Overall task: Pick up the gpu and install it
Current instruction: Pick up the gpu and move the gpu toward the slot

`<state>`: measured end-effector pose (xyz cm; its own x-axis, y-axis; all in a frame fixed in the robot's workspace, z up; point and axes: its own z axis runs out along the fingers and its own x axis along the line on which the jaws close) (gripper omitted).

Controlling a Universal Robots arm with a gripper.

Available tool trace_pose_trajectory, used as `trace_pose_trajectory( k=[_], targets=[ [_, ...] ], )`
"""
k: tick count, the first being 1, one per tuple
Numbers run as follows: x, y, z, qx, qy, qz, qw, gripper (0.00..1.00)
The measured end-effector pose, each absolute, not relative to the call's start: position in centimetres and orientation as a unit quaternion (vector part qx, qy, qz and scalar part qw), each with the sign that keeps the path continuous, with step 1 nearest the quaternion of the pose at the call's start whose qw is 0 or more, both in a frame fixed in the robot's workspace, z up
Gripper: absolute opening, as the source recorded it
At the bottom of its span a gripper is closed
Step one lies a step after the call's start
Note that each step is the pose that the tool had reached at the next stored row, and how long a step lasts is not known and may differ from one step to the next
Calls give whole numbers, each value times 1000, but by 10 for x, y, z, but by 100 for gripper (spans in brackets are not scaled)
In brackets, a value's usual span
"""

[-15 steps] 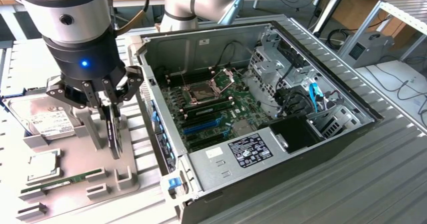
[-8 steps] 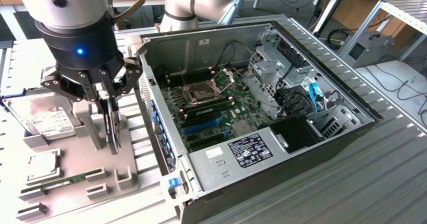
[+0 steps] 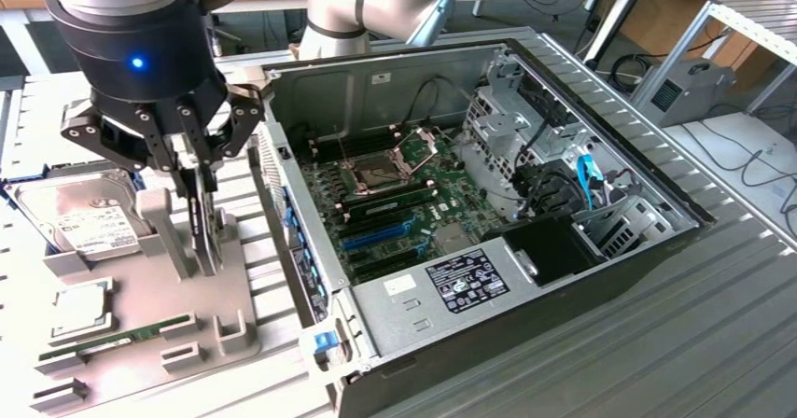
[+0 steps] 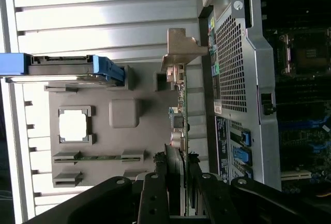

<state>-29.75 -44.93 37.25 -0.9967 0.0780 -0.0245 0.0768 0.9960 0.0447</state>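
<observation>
Tool (image 3: 189, 180) at the gpu (image 3: 203, 231)
The tool's jaws grip the upper edge of the gpu, which stands upright in its slot in the grey holder (image 3: 237, 320), beside the open computer case (image 3: 598, 269).

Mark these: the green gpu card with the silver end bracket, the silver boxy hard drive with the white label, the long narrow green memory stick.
green gpu card (image 4: 182, 105): wrist view, on the board's edge, mid-length.
silver hard drive (image 3: 93, 227): exterior view, on its white label.
green memory stick (image 3: 118, 336): exterior view, mid-length.
</observation>
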Motion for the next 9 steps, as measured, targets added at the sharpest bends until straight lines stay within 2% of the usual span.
trace_pose_trajectory(
  k=[9],
  targets=[
    [-298,-449,376,39,999,23,13,27]
  ],
)
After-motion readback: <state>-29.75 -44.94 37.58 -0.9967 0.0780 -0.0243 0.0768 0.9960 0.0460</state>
